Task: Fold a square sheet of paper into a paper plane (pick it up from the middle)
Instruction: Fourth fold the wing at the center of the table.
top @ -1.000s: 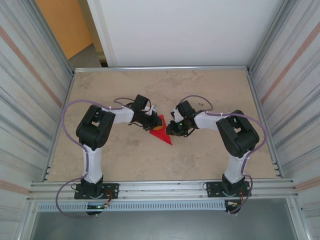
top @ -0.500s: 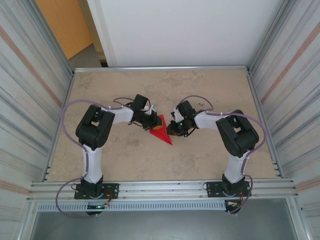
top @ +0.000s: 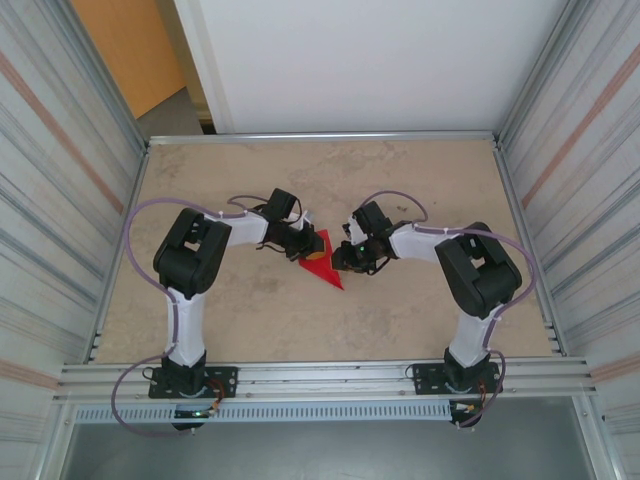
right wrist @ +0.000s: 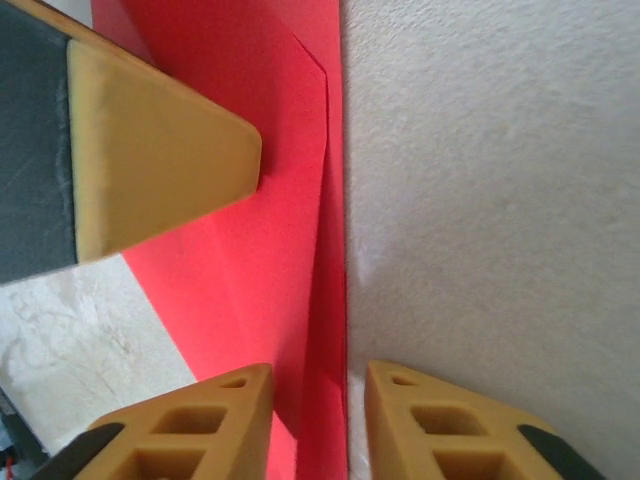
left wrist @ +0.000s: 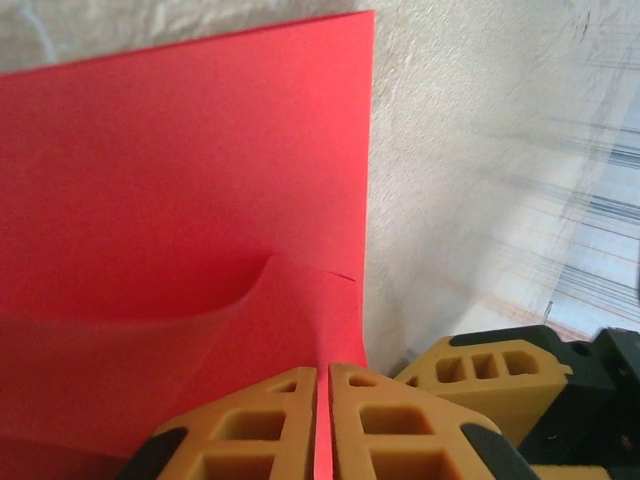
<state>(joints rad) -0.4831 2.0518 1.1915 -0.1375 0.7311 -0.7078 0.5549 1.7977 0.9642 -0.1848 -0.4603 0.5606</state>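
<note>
The red sheet of paper [top: 323, 263] lies folded into a pointed triangle at the middle of the table, its tip toward the near edge. My left gripper [top: 308, 241] is at its upper left, shut on a raised flap of the paper [left wrist: 180, 170], and a thin red edge shows between the closed fingertips [left wrist: 323, 368]. My right gripper [top: 341, 262] is at the paper's right side. In the right wrist view it [right wrist: 318, 368] is open, its jaws astride the long folded edge of the paper [right wrist: 262, 250]. A left finger [right wrist: 150, 150] rests on the paper ahead of it.
The beige tabletop [top: 420, 180] is fenced by a metal rail at the back [top: 320, 136] and ribbed walls on both sides. Both arm bases stand on the near rail [top: 320, 378]. A right finger [left wrist: 500, 372] sits close beside the left gripper.
The right gripper's jaws have opened a little around the folded edge. Both arms and the paper have stayed almost where they were.
</note>
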